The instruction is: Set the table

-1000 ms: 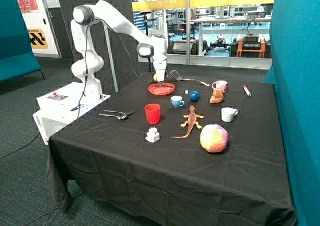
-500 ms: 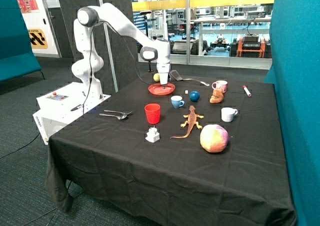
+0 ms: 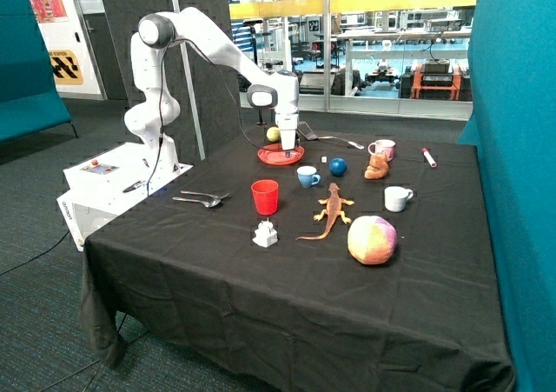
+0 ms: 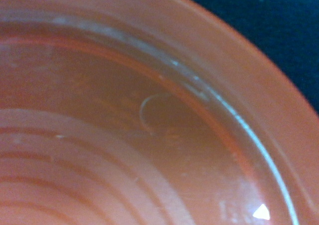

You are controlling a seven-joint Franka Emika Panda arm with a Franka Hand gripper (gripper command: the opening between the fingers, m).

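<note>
Now, jaws at red plate (image 3: pixel 280 156), grip unclear

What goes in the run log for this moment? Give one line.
task: set the table | gripper: low over red plate, grip unclear | red cup, cutlery: untouched
</note>
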